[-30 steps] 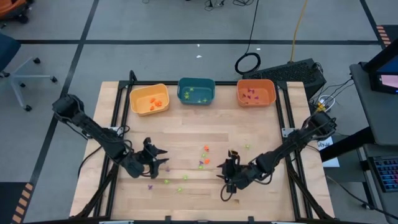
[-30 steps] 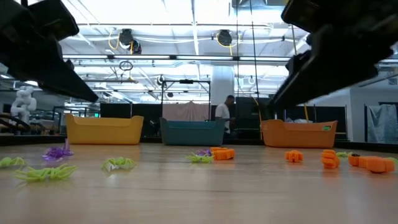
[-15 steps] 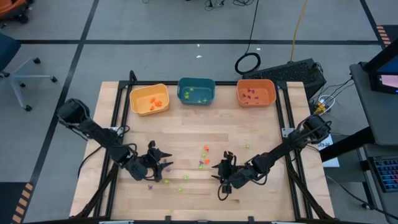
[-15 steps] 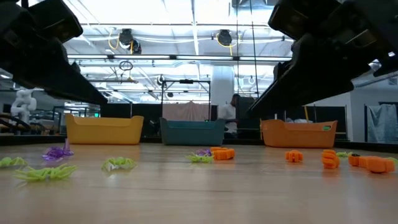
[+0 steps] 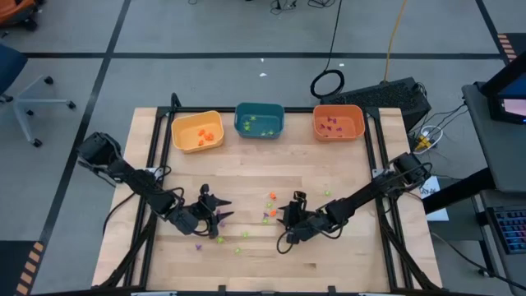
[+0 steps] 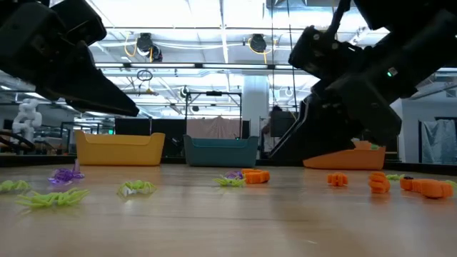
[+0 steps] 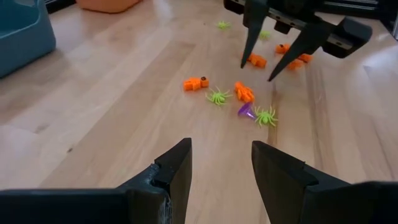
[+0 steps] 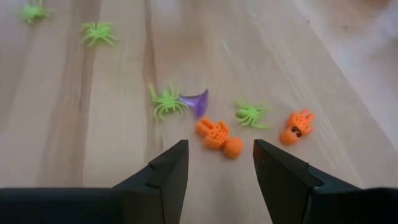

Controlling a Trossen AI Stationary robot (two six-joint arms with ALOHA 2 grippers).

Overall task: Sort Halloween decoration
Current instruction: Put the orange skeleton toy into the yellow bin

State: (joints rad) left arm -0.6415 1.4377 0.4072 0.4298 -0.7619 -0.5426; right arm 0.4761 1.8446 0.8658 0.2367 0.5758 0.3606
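Right claw [image 5: 289, 212] moved left; yellow bin [image 5: 197, 131] holds orange trinkets [image 5: 206, 137].

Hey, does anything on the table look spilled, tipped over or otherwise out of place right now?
Nothing looks damaged or tipped. The yellow bin, teal bin and orange bin stand upright in a row. The only mess is the unsorted trinkets scattered loose on the wooden table, around the open left gripper and open right gripper.

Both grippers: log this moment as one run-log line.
left gripper: open, empty, above table | right gripper: open, empty, over orange trinket | bins: yellow, teal, orange
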